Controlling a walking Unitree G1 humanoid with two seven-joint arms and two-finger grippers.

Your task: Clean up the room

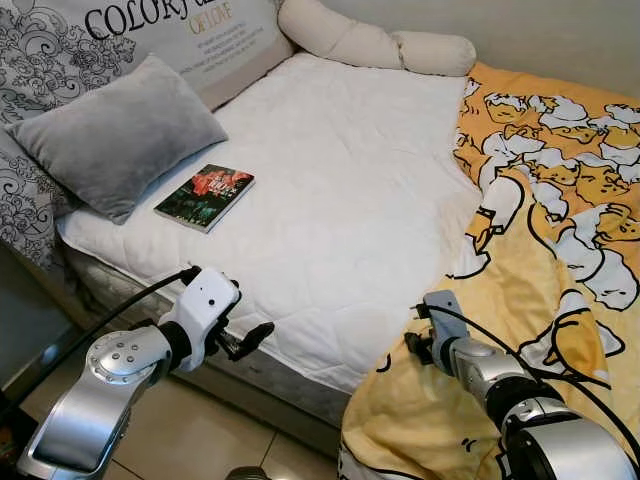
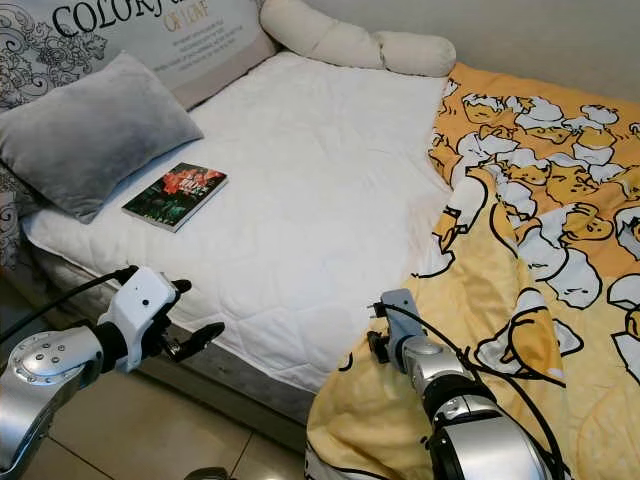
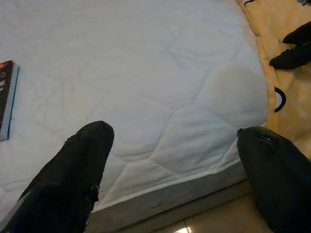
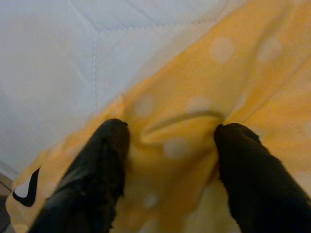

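Observation:
A yellow cartoon-print blanket [image 1: 560, 200] covers the right half of the bed and hangs over its front edge. My right gripper [image 4: 170, 128] rests on the blanket's left edge near the bed's front, open, with a raised fold of cloth between its fingers. My left gripper [image 1: 245, 340] hovers open at the bed's front edge, over the white quilted mattress [image 1: 340, 170], holding nothing. A dark book [image 1: 205, 196] with a red cover picture lies flat on the mattress, beside a grey pillow [image 1: 115, 135].
A cream bolster [image 1: 370, 42] lies along the far end of the bed. A printed cushion [image 1: 200, 30] leans at the back left. Tiled floor [image 1: 190, 440] runs below the bed's front edge.

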